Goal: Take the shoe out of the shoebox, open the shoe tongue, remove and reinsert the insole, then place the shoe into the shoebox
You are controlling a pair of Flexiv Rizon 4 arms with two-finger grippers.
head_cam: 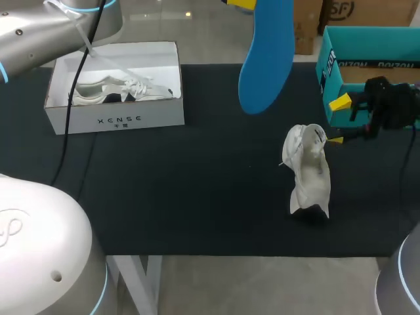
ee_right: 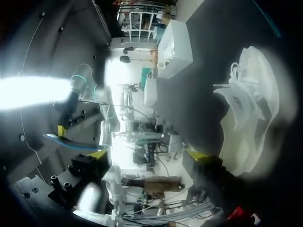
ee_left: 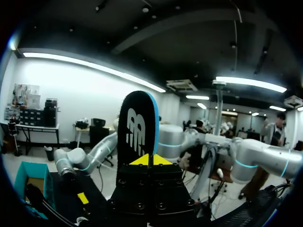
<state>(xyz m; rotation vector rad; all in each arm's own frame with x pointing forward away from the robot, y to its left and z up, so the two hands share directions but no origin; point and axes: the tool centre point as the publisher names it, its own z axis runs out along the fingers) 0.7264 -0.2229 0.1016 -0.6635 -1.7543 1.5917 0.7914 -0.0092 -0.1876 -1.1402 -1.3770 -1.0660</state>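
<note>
Only the left wrist view shows the grasp plainly: the left gripper point(ee_left: 147, 160) has its 2 yellow tips clamped on the foot of the insole point(ee_left: 138, 123), which stands upright out of the fingers, dark printed face toward the camera with a blue edge. In the head view the same insole point(head_cam: 266, 59) hangs as a blue shape at the top centre of the frame, above the black table point(head_cam: 197, 197), with just a sliver of yellow at its upper end.

The right wrist view gives the close look at the shoe point(ee_right: 251, 109) - white, laces loose, lying just ahead of and to one side of the right gripper point(ee_right: 147, 154), whose fingers are spread with nothing between them. The head view places that shoe point(head_cam: 307, 172) right of centre, with the right gripper point(head_cam: 337, 121) just beside its upper end; whether they touch I cannot tell.

2 containers show in the head view - the white shoebox point(head_cam: 115, 121) at upper left holds a second white shoe point(head_cam: 111, 88), and a teal box point(head_cam: 331, 65) sits at upper right, its inside only partly seen.
</note>
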